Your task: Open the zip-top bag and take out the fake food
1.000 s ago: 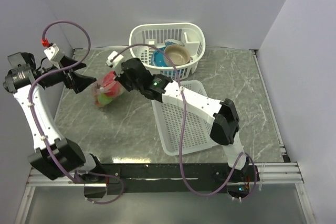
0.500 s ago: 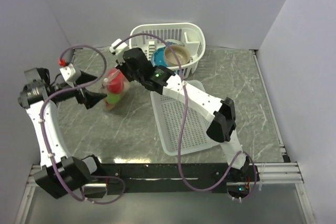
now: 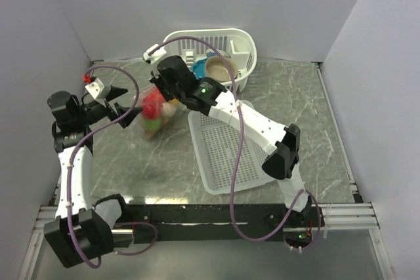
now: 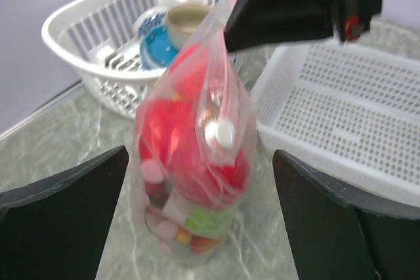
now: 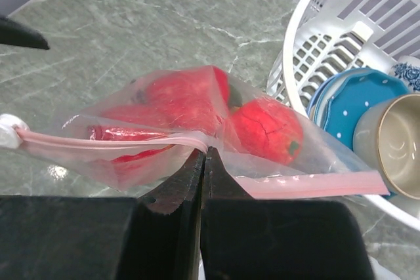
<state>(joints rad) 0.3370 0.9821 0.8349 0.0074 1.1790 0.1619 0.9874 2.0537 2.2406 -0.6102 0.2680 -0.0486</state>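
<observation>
Tightly pinched together, the fingers of the right gripper (image 5: 203, 155) clamp the pink zip strip (image 5: 131, 141) at the mouth of the zip-top bag (image 5: 164, 116), which hangs below them over the marble-patterned table (image 3: 144, 155). Inside the clear pouch, the fake food (image 5: 262, 126) shows mostly red, with green and orange pieces low in the bag in the left wrist view. A white slider (image 4: 223, 134) sits on the strip. The left gripper (image 4: 200, 154) has its fingers spread wide, both still short of the bag and touching neither face. Behind the bag stands a white basket (image 3: 210, 40) holding a blue bowl (image 5: 354, 103) and a tan bowl (image 5: 394, 149); a flat white tray (image 3: 223, 155) lies beside it.
</observation>
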